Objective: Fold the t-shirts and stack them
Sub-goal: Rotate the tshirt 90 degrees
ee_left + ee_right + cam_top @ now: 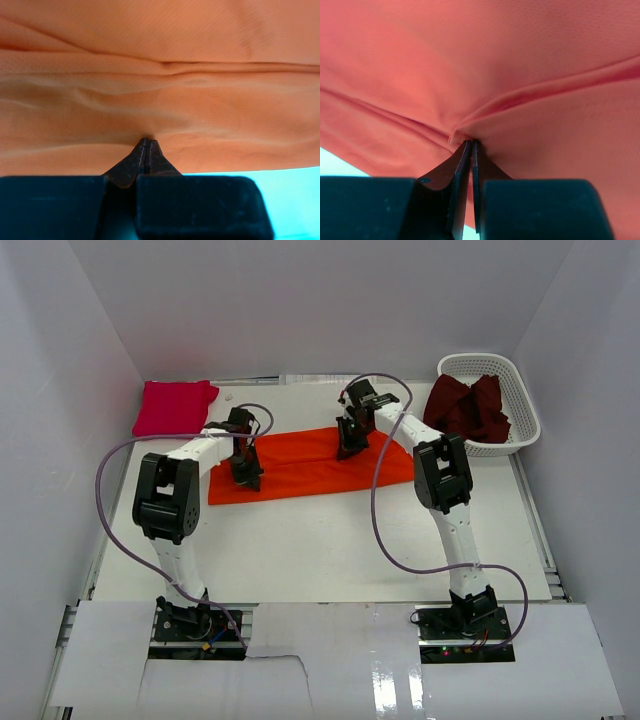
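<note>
An orange t-shirt [310, 468] lies folded into a long strip across the middle of the table. My left gripper [247, 478] is down on the strip's left part. In its wrist view the jaws [145, 140] are shut, their tips pinching the orange cloth [160, 95] near its front edge. My right gripper [347, 452] is on the strip's upper right part, shut [472, 142] on a small raised fold of the orange cloth [495, 65]. A magenta-pink t-shirt [172, 406] lies folded at the back left. A dark maroon t-shirt [468, 407] sits crumpled in the basket.
The white lattice basket [495, 449] stands at the back right corner. White walls close in the table at the back and both sides. Purple cables loop from both arms over the table's front half.
</note>
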`<state>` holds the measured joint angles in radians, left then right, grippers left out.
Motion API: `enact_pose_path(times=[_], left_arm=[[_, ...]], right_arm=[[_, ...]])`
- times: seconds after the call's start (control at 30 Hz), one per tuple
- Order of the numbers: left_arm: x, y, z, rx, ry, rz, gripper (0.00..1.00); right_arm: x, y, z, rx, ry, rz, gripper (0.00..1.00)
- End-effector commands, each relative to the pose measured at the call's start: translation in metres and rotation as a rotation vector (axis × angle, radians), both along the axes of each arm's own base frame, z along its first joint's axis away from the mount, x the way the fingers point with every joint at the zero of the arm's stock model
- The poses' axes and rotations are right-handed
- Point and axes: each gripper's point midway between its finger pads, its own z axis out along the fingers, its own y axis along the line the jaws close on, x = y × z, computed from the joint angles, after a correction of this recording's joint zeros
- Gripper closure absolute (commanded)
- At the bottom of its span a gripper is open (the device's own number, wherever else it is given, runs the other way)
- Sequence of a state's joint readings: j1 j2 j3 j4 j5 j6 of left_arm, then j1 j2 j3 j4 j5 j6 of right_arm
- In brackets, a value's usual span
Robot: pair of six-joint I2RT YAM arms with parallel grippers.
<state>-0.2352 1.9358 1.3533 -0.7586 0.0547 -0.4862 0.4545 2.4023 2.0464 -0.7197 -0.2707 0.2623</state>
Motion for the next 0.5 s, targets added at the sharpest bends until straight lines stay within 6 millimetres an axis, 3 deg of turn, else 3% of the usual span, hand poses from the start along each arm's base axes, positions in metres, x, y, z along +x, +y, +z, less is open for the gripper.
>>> enact_pose_path(times=[0.0, 0.2, 0.27, 0.37, 0.47], left_arm=[[-0.003, 0.004, 0.018, 0.007, -0.050, -0.005, 0.94], [-0.014, 0.008, 0.010, 0.017, -0.024, -0.007, 0.94], [-0.015, 0.007, 0.011, 0.016, -0.025, -0.008, 0.94], [-0.014, 0.006, 0.015, 0.008, -0.035, -0.011, 0.94], [-0.013, 0.001, 0.021, -0.018, -0.044, -0.014, 0.93]], right_arm=[[0.010, 0.005, -0.006, 0.018, -0.027, -0.018, 0.90], [0.012, -0.008, -0.028, -0.016, 0.001, -0.055, 0.87], [0.013, -0.011, -0.028, -0.011, 0.002, -0.060, 0.71], [0.018, -0.010, -0.017, 0.008, -0.026, -0.057, 0.54], [0.029, -0.008, 0.008, 0.047, -0.091, -0.048, 0.49]])
